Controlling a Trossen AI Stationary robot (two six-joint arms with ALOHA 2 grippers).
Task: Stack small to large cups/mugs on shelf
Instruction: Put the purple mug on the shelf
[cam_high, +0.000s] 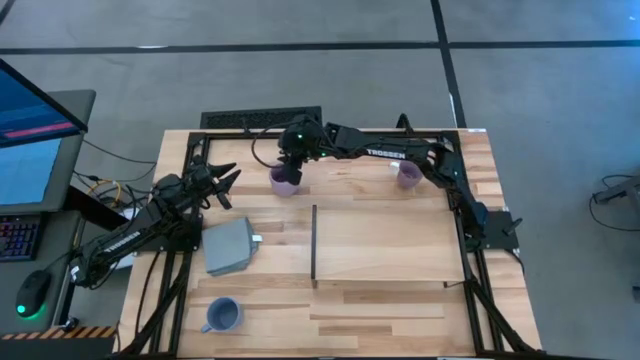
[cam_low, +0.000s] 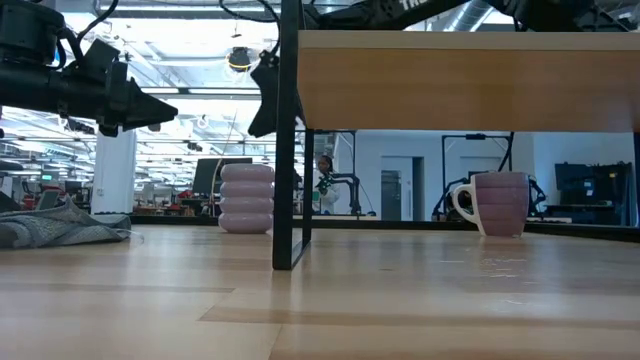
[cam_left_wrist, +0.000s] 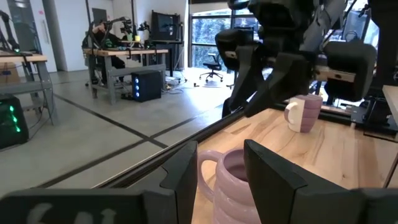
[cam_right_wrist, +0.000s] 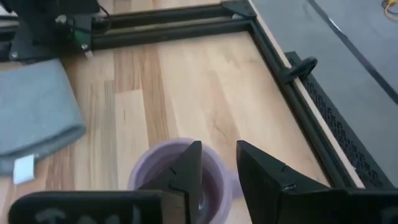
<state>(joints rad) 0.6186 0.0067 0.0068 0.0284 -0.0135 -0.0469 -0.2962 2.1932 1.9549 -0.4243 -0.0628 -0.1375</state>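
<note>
Your right jaws (cam_high: 291, 163) hung parted right over the ribbed purple mug (cam_high: 285, 181), gripping nothing. Come down off-center and you'd have tipped it. Left jaws (cam_high: 222, 180) idled, parted.

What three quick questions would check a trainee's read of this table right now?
1. True or false: the shelf carries no mug yet.
2. Where does the right gripper hover, jaws open? A over the ribbed lavender mug; B over the shelf; C over the floor.
3. Fill in: the left gripper is open and holds ____.
Key: 1 true; 2 A; 3 nothing.
</note>
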